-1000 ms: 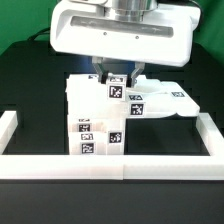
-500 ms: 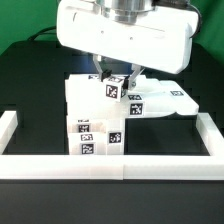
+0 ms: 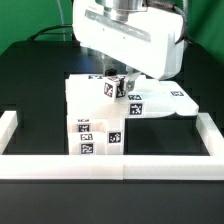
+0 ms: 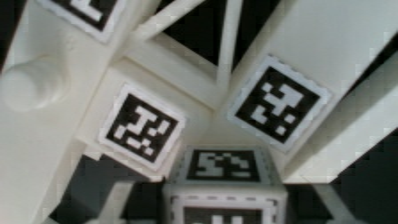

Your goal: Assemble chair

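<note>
A low white border wall [image 3: 20,125] is running along the table [image 3: 30,80] on the exterior view's left. The chair [image 3: 95,120], partly put together, is standing mid-table against the front wall. Above it the gripper [image 3: 117,74] is holding a tagged block [image 3: 117,87] between its fingers.

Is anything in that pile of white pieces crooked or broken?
Nothing looks broken. The chair is a half-built stack against the low border wall. One small tagged block at the top, right under the end effector, sits turned at an angle to the squared-up parts below. It is gripped.
</note>
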Action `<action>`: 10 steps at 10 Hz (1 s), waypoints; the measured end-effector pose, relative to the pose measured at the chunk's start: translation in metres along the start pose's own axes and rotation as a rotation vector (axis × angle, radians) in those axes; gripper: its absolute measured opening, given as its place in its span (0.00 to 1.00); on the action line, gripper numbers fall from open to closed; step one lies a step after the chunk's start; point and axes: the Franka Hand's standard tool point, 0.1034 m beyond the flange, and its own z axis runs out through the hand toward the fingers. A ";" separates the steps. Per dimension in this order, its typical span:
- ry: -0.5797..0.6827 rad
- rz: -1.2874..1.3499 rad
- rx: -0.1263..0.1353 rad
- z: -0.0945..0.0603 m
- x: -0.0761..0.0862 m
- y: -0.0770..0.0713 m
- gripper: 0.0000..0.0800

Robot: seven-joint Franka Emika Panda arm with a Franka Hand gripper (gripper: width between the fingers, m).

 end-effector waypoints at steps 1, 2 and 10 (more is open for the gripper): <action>-0.001 0.037 0.002 0.000 0.000 0.000 0.36; -0.014 0.141 0.018 0.000 -0.001 -0.002 0.36; -0.045 0.696 0.062 -0.001 -0.005 -0.012 0.36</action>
